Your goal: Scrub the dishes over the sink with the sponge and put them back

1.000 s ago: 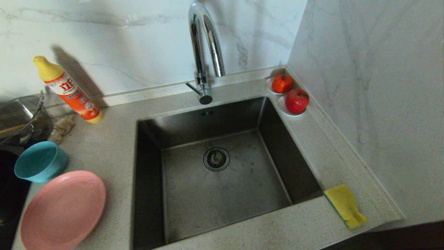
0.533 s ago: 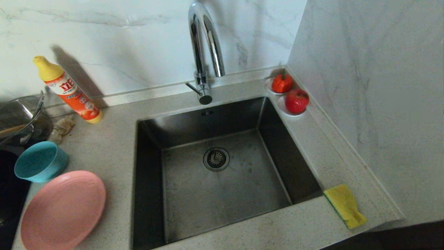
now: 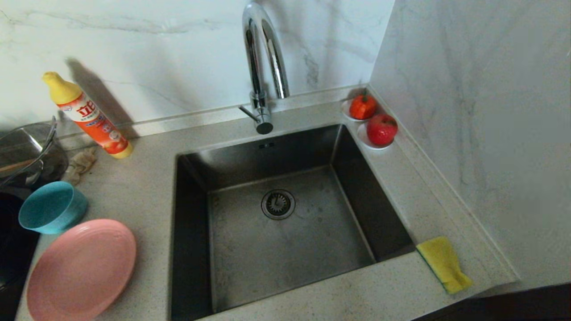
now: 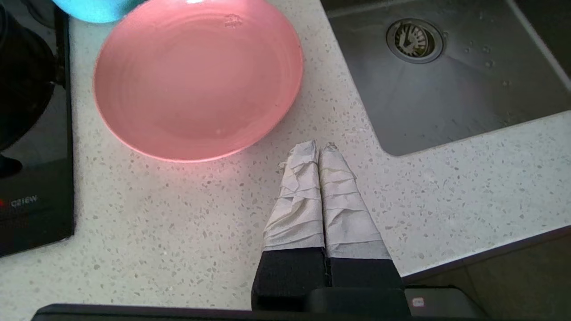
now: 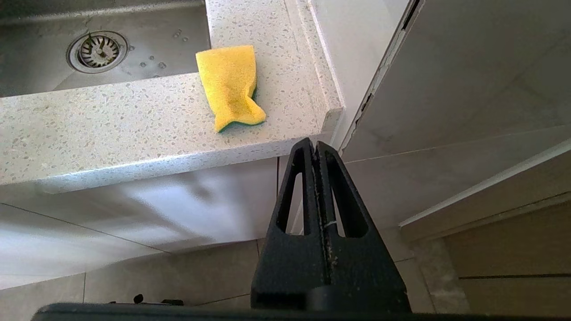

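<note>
The pink plate [image 3: 80,269] lies on the counter left of the sink [image 3: 285,232], with the teal bowl [image 3: 52,207] just behind it. On the counter's front right corner rests the yellow sponge [image 3: 443,264], its green layer facing down. Neither arm shows in the head view. My left gripper [image 4: 319,147], its fingers wrapped in white tape, is shut and empty above the counter, between the plate [image 4: 196,78] and the sink [image 4: 450,89]. My right gripper [image 5: 314,145] is shut and empty, parked above and in front of the counter edge near the sponge [image 5: 232,87]. The spoon is out of view.
A tall chrome tap [image 3: 263,67] rises behind the sink. An orange detergent bottle [image 3: 87,116], a beige rag [image 3: 80,164] and a glass pot [image 3: 26,154] stand at the back left. Two saucers with red fruit [image 3: 374,122] sit at the back right corner. A black hob [image 4: 31,147] borders the plate.
</note>
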`<state>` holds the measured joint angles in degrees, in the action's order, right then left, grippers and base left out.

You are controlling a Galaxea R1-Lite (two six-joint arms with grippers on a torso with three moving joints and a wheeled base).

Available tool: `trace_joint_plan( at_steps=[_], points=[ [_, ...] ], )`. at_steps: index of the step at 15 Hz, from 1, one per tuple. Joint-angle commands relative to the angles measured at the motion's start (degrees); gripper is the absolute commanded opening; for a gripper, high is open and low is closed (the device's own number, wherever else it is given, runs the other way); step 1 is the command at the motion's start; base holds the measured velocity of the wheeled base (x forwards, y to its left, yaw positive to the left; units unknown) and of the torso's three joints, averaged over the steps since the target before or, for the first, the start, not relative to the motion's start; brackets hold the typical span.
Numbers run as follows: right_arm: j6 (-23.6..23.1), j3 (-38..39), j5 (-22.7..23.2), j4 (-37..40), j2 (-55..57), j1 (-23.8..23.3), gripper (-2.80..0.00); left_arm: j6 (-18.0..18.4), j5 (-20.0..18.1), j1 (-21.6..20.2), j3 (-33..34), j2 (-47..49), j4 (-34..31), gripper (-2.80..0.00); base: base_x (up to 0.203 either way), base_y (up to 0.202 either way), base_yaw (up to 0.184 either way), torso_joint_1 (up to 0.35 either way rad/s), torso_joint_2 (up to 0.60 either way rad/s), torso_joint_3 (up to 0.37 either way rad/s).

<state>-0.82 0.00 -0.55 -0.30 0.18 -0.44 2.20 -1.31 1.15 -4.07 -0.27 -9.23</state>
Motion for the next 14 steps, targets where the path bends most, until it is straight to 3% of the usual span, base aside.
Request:
trace_joint_plan(
  at_steps=[1, 14],
  points=[
    [0.12, 0.0, -0.07, -0.05, 0.08, 0.0, -2.8, -0.53, 0.17, 0.0, 0.12, 0.0, 0.0, -2.8, 0.0, 0.0, 0.0, 0.0, 0.0, 0.0],
    [1.17, 0.0, -0.24, -0.13, 0.08, 0.0, -2.8, -0.53, 0.17, 0.0, 0.12, 0.0, 0.0, -2.8, 0.0, 0.0, 0.0, 0.0, 0.0, 0.0]
  ],
)
